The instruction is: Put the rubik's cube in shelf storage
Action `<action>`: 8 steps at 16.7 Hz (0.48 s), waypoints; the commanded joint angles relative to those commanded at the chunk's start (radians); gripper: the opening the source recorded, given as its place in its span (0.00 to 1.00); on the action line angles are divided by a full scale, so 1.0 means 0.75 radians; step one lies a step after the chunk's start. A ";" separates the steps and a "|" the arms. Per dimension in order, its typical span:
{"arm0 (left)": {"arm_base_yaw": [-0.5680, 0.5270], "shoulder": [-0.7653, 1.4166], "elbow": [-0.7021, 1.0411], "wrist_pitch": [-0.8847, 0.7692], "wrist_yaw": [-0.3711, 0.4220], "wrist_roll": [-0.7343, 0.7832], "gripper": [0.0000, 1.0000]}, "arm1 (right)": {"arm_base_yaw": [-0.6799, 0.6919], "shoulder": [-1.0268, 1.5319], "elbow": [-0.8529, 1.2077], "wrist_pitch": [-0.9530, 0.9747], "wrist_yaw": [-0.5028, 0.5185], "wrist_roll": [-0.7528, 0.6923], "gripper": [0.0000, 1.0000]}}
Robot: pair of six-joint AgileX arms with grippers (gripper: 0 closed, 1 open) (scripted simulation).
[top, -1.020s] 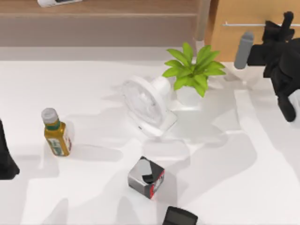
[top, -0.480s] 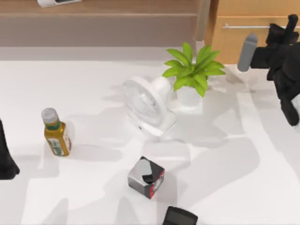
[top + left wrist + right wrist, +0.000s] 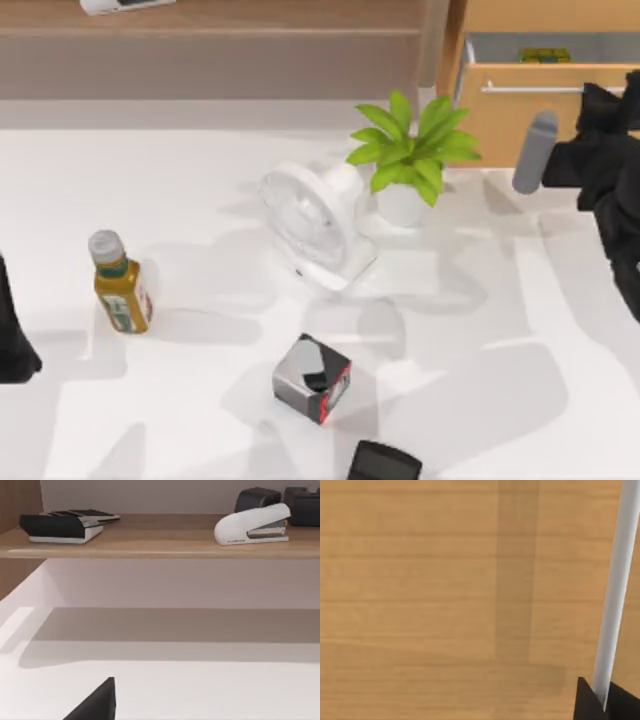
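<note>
Top view: the drawer (image 3: 545, 100) at the table's (image 3: 200, 200) far right corner stands pulled out, and the rubik's cube (image 3: 544, 56) lies in its white inside, near the front. The right pincer (image 3: 608, 90) sits at the silver bar handle (image 3: 540, 89), clamped on it in the right wrist view. The shelf storage (image 3: 200, 50) runs long along the far edge, left of the drawer. The left arm (image 3: 15, 335) is parked at the left edge; its pincer's state cannot be told.
</note>
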 joint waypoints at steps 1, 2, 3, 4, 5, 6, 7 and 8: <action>0.000 0.000 0.000 0.000 0.000 0.000 1.00 | 0.003 -0.005 -0.010 0.005 0.000 0.002 0.00; 0.000 0.000 0.000 0.000 0.000 0.000 1.00 | 0.003 -0.005 -0.011 0.005 0.000 0.002 0.00; 0.000 0.000 0.000 0.000 0.000 0.000 1.00 | 0.003 -0.005 -0.011 0.005 0.000 0.002 0.00; 0.000 0.000 0.000 0.000 0.000 0.000 1.00 | -0.008 0.001 -0.006 0.002 -0.001 0.002 0.00; 0.000 0.000 0.000 0.000 0.000 0.000 1.00 | -0.007 0.000 -0.010 0.005 0.000 0.002 0.00; 0.000 0.000 0.000 0.000 0.000 0.000 1.00 | -0.004 -0.007 -0.027 0.015 0.003 0.002 0.00; 0.000 0.000 0.000 0.000 0.000 0.000 1.00 | 0.001 -0.018 -0.056 0.033 0.008 0.003 0.00; 0.000 0.000 0.000 0.000 0.000 0.000 1.00 | 0.007 -0.032 -0.092 0.055 0.014 0.003 0.00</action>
